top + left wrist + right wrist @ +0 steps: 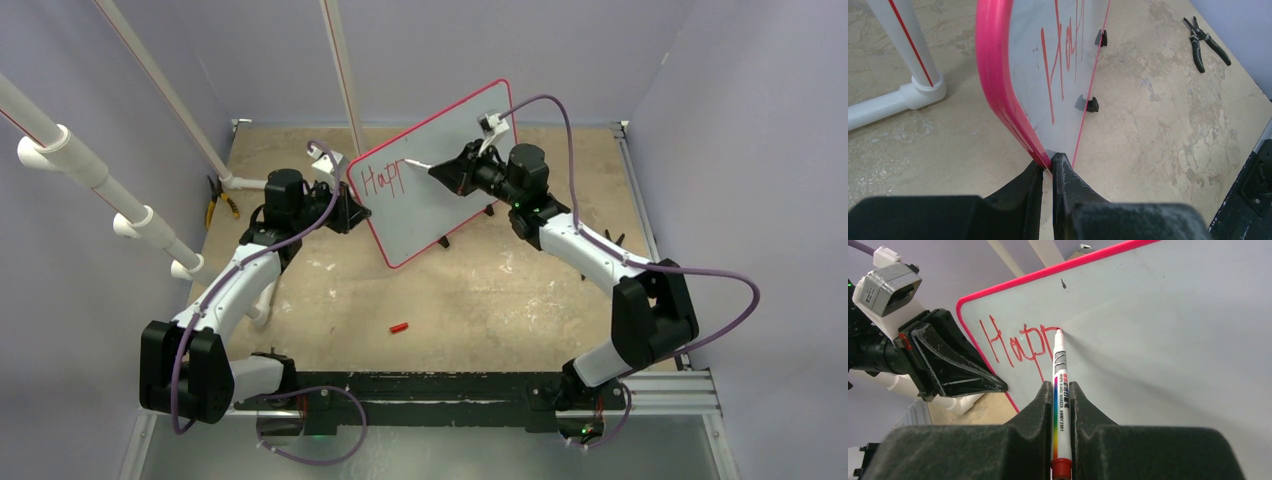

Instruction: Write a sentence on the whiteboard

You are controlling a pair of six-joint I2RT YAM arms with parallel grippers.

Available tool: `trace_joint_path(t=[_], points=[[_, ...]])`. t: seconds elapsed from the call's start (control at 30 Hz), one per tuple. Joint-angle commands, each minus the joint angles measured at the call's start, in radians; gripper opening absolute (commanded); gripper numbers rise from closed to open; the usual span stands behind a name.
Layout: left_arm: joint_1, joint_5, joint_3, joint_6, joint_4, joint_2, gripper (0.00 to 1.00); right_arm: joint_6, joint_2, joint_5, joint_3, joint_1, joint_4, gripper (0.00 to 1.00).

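Note:
The whiteboard (440,170) stands tilted on the table, red-rimmed, pale surface. It also shows in the left wrist view (1048,60) and the right wrist view (1158,335). The sentence (385,178) reads "Happ" in red, and also shows in the right wrist view (1015,342) and the left wrist view (1060,60). My left gripper (352,212) is shut on the board's left rim (998,75). My right gripper (455,172) is shut on a white marker (1061,390) whose red tip touches the board just after the second "p".
A red marker cap (399,327) lies on the table in front of the board. Pliers (220,203) lie at the far left, another pair in the left wrist view (1205,42). White pipe posts (150,70) stand left and behind. The board's black feet (1091,104) rest on the table.

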Motion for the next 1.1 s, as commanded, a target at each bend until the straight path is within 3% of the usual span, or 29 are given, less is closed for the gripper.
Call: trace_joint_path(t=[0.0, 1.07], points=[[-0.007, -0.001, 0.020, 0.022, 0.036, -0.003, 0.00, -0.005, -0.027, 0.045, -0.017, -0.008, 0.005, 0.00], [-0.009, 0.000, 0.022, 0.021, 0.038, -0.002, 0.00, -0.021, -0.001, -0.053, -0.027, 0.026, 0.042, 0.00]])
